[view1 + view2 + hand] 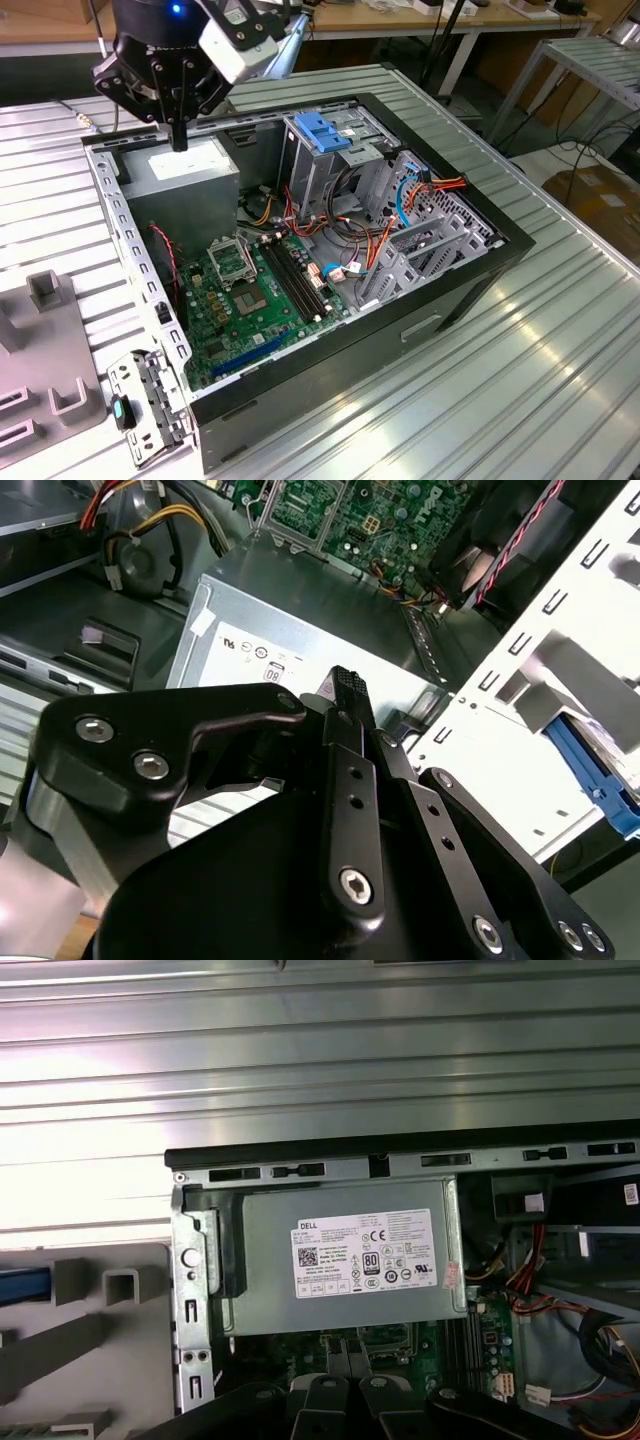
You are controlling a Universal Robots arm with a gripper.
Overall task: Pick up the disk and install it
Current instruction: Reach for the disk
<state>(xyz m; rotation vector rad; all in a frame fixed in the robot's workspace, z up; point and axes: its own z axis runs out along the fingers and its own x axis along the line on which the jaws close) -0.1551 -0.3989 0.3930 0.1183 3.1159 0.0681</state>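
The pincer [180, 143] hangs closed and empty, its black fingers pressed together into one narrow stem pointing straight down. It is just above the grey power supply [185, 175], over the white label on its top face; whether the tips touch the metal cannot be told. The power supply fills the far corner of the open computer case [440, 300] toward the exterior view's left. The case lies on its side in the middle of the ribbed aluminium desk [560, 330], with its opening facing up. Inside the case, the green motherboard [250, 300] covers the floor nearer the desk's front edge. A grey metal cage with a light-blue latch plate [322, 132] stands along the far wall, and red and orange cables [375, 245] trail beside it. A grey fixture [45, 345] with upright blocks stands on the desk just outside the case, at the desk's edge toward the exterior view's left. The disk [22, 1285] lies in that fixture, outside the case and well apart from the pincer. Little of it shows in the first wrist view beyond a blue rail. In the second wrist view its blue edge [588, 768] peeks past the pale frame of the case.
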